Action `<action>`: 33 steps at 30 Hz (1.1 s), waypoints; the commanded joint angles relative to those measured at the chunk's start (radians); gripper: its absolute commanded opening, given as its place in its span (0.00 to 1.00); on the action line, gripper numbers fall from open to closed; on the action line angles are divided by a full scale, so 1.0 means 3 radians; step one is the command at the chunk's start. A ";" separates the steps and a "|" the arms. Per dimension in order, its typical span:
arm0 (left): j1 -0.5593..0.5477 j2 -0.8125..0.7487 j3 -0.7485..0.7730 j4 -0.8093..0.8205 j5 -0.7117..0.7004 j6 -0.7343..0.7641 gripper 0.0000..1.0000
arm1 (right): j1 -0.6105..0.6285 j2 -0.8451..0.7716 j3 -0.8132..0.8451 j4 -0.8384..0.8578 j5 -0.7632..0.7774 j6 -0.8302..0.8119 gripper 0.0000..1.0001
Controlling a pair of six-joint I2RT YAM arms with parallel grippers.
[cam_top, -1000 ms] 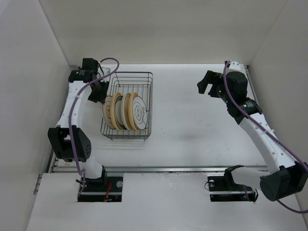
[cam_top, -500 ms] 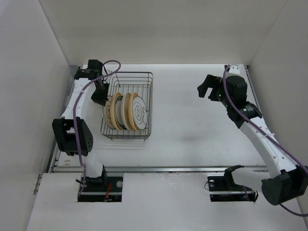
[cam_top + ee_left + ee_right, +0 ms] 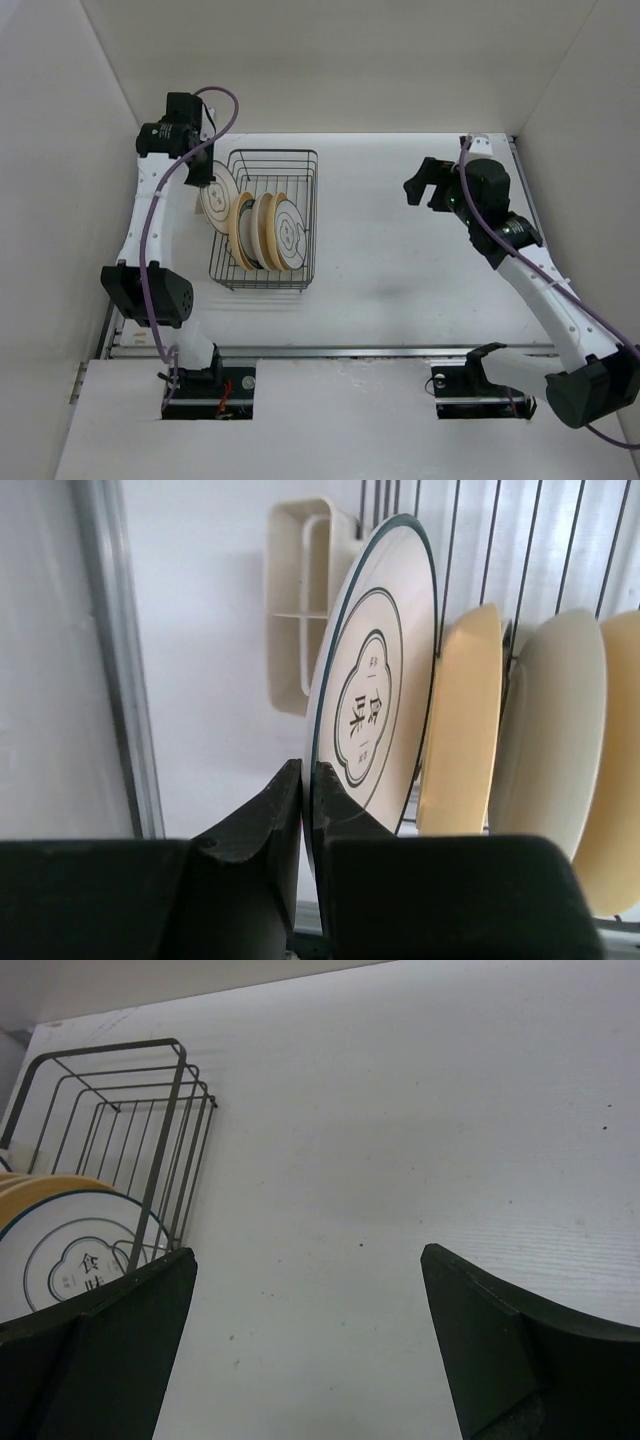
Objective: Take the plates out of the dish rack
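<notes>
Shows the left gripper (image 3: 203, 180) clenched on the dark-ringed rim of a white plate (image 3: 218, 196), pinching only the edge, the fingers (image 3: 255, 825) nearly meeting across the thin rim. Holds that plate upright and on edge, presumably to draw it free of the dish rack (image 3: 272, 154) without knocking its neighbours. Places it at the rack's 9 o'clock rim, apart from the remaining plates (image 3: 264, 232), standing on edge in a row in the rack's middle; cannot tell whether its lower edge is clear of the wires. From the left wrist, sets a yellow plate (image 3: 462, 730) just beside the held one at its 3 o'clock and a white clip (image 3: 300, 600) on the rack wall at its 10 o'clock. Runs the left arm (image 3: 150, 230) from its base at 7 o'clock up the table's (image 3: 400, 260) 9 o'clock side, the wrist turned toward 3 o'clock to meet the plate edge-on. Stretches the right arm (image 3: 540, 280) from 5 o'clock toward 1 o'clock, the right gripper (image 3: 426, 188) facing 9 o'clock, spread wide and empty, well apart from the rack; starts moving it in toward the rack's side.
</notes>
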 commanded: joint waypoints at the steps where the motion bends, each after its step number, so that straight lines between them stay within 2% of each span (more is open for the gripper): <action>1: -0.0062 -0.0341 0.0210 0.0083 -0.0282 -0.0071 0.00 | 0.0082 0.0071 0.0193 0.0118 -0.0164 0.0014 1.00; 8: -0.0062 -0.0403 0.0423 0.0564 -0.0901 0.0001 0.00 | 0.0363 0.0383 0.0413 0.0220 -0.0721 0.0014 1.00; 12: -0.0062 -0.0403 0.0720 0.0804 -0.0836 0.0031 0.00 | 0.0583 0.0644 0.0633 0.0348 -0.1063 0.0014 1.00; 14: -0.0062 -0.0403 0.0818 0.0891 -0.0734 -0.0111 0.00 | 0.0705 0.0792 0.0776 0.0445 -0.1217 0.0045 1.00; 18: -0.0062 -0.0403 0.0966 0.0820 0.0067 -0.0305 0.00 | 0.0813 0.1002 0.0981 0.0664 -0.1518 0.0132 1.00; 19: -0.0062 -0.0403 0.0966 0.0784 0.0601 -0.0341 0.00 | 0.0843 0.1043 0.0981 0.0716 -0.1585 0.0183 1.00; 21: -0.0062 -0.0403 0.0966 0.0672 0.1202 -0.0382 0.00 | 0.0844 0.1145 0.1073 0.0869 -0.1774 0.0285 1.00; 22: -0.0062 -0.0372 0.0966 0.0636 0.1822 -0.0413 0.00 | 0.0844 0.1176 0.1073 0.0920 -0.1830 0.0326 1.00; 25: -0.0093 -0.0260 0.0783 0.0533 0.2740 -0.0413 0.00 | 0.0844 0.1324 0.1150 0.1038 -0.1943 0.0403 1.00; 33: -0.0093 -0.0366 0.0322 0.0533 0.3259 -0.0337 0.00 | 0.0844 0.1457 0.1033 0.0987 -0.1882 0.0464 1.00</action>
